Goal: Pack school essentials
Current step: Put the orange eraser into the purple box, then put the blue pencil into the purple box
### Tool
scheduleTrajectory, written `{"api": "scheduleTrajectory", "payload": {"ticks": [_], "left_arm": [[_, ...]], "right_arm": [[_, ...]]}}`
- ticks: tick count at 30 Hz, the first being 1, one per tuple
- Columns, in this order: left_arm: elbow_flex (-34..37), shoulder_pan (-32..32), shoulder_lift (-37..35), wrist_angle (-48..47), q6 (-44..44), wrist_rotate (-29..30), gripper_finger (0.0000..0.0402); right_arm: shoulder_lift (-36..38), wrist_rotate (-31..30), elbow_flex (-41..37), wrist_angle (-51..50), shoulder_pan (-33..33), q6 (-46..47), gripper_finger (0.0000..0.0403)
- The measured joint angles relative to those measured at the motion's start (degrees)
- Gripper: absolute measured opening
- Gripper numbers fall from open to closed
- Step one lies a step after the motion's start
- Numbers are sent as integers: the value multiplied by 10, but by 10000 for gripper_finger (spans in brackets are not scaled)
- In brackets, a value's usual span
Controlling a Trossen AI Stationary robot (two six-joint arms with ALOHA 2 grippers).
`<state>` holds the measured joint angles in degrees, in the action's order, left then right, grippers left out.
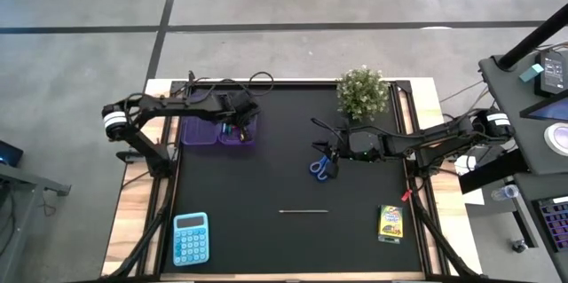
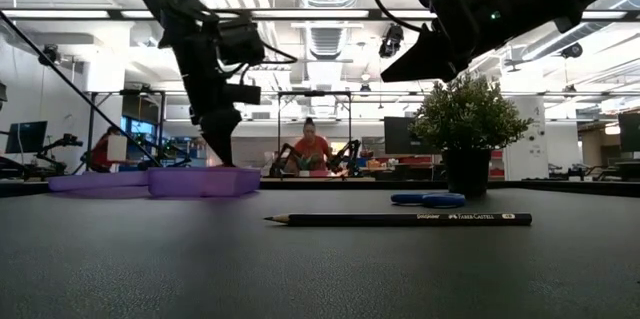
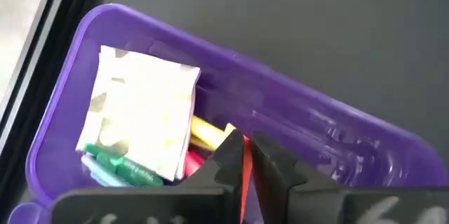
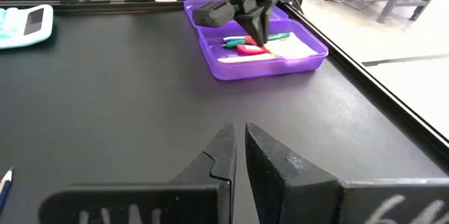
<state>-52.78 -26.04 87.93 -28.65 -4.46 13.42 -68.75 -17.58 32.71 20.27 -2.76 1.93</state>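
Observation:
My left gripper (image 1: 232,129) points down into the right compartment of the purple case (image 1: 219,131) (image 3: 295,133), shut on a red eraser (image 3: 243,175). A white packet (image 3: 144,115), a green pen (image 3: 123,164) and a yellow pen (image 3: 207,133) lie in that compartment. My right gripper (image 1: 332,151) (image 4: 239,131) hangs shut and empty above the mat, beside the blue-handled scissors (image 1: 321,168) (image 2: 428,199). A thin grey pencil (image 1: 303,212) (image 2: 400,219) and the yellow-green crayon box (image 1: 390,222) lie flat on the mat. My left gripper pinches the red eraser (image 3: 243,155) between its two fingers, coming from above and pointing down into the case. Only a thin red strip shows in the gap between them. Whether the eraser rests on the case floor cannot be told.
A potted plant (image 1: 362,93) (image 2: 465,129) stands at the far right of the mat. A light blue calculator (image 1: 191,238) lies at the near left corner. Bare black mat (image 1: 266,176) spreads across the middle. People sit at desks in the room behind.

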Motion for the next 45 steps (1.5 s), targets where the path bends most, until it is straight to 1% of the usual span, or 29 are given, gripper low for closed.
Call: {"api": "scheduleTrajectory", "payload": {"ticks": [3, 9, 12, 15, 18, 22, 25, 28, 30, 32, 35, 38, 40, 45], "left_arm": [[0, -1, -2, -2, -2, 0, 33], [0, 4, -22, -2, -4, 1, 105], [0, 21, -45, -4, -3, -5, 130], [2, 57, -77, 26, 8, -8, 138], [26, 106, -113, 108, 12, -8, 139], [70, 178, -151, 248, 25, -9, 140], [104, 223, -163, 367, 27, -9, 140], [128, 250, -165, 490, 8, -9, 140], [133, 257, -165, 536, 7, -9, 140], [135, 259, -165, 561, 8, -8, 140], [137, 259, -165, 567, 9, -8, 140], [136, 258, -165, 568, 1, -8, 140], [134, 257, -165, 569, -18, -8, 140], [134, 257, -169, 585, -63, -7, 140]], "right_arm": [[0, 0, 0, 0, 0, 0, 22], [0, 1, 0, -1, 0, 15, 22], [0, 36, 0, -6, -6, 34, 22], [0, 69, 0, -6, -22, 54, 22], [0, 71, 0, -7, -47, 64, 22], [0, 71, 0, -7, -86, 79, 22], [0, 71, 0, -7, -113, 93, 22], [0, 71, 0, -8, -131, 108, 22], [-4, 70, 5, -15, -142, 118, 22], [-14, 69, 17, -29, -153, 123, 22], [-41, 69, 46, -61, -166, 139, 22], [-76, 64, 93, -133, -174, 151, 22], [-101, 56, 129, -194, -177, 157, 22], [-169, 58, 228, -360, -188, 192, 22]]}}
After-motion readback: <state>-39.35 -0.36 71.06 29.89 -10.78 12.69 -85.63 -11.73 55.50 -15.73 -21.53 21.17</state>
